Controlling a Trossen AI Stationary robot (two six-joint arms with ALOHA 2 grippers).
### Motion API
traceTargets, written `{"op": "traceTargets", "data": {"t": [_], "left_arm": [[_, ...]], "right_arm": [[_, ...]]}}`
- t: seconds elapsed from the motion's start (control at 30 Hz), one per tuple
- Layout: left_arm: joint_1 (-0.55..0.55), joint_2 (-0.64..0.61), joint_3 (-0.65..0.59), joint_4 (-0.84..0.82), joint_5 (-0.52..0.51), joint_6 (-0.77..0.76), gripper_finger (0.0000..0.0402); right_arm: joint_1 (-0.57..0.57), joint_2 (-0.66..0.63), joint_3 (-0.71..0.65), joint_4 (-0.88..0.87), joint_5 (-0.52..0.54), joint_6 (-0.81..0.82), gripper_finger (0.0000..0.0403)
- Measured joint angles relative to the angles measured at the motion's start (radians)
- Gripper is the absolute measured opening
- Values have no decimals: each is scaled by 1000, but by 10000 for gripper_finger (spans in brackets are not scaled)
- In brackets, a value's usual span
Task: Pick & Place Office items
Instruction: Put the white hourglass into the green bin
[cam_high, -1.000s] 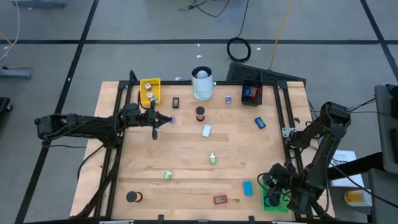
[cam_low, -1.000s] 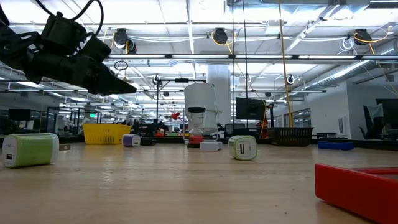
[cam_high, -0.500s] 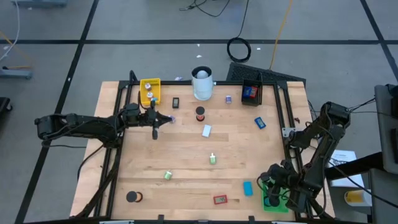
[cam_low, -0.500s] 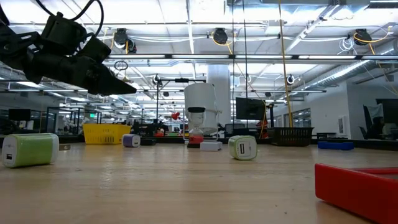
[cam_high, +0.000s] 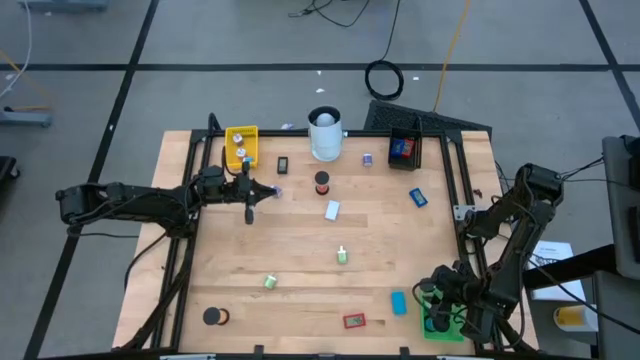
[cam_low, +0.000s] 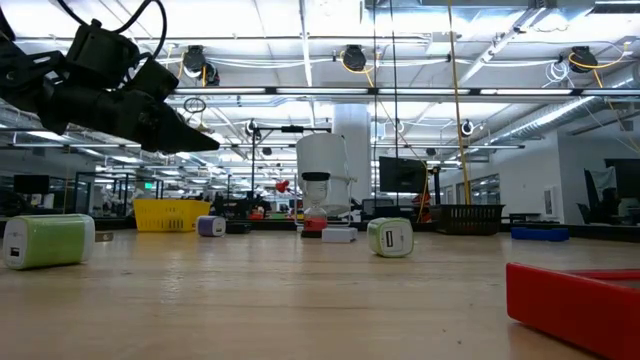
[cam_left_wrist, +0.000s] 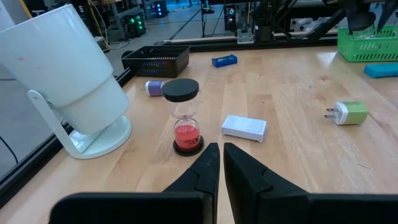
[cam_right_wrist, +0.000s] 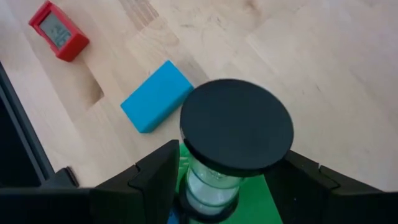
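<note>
table (cam_high: 300, 240): pale wood planks, smooth, satin, grain showing under me
my left fingers (cam_left_wrist: 205, 171): dark matt plastic
sand timer (cam_right_wrist: 233, 143): matt black cap, clear glossy glass between my right fingers
blue block (cam_right_wrist: 155, 96): smooth matt plastic
red clock (cam_right_wrist: 59, 31): glossy plastic
white cylinder (cam_left_wrist: 65, 68): smooth, slightly shiny plastic
green tray (cam_left_wrist: 367, 46): latticed plastic

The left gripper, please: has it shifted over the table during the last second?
No. In the high view the left gripper sits at the same spot beside the red-sand hourglass, its fingers shut, below the yellow tray.
</note>
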Motion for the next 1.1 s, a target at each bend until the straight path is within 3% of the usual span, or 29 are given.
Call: {"op": "traceTargets", "data": {"t": [0.67, 0.93, 1.1], "left_arm": [[0, 0, 0, 1, 0, 3, 31], [0, 0, 0, 1, 0, 3, 31], [0, 0, 0, 1, 0, 3, 31]], "right_arm": [[3, 0, 1, -36, 47, 42, 218], [2, 0, 1, -63, 71, 32, 165], [2, 0, 1, -63, 70, 20, 167]]}}
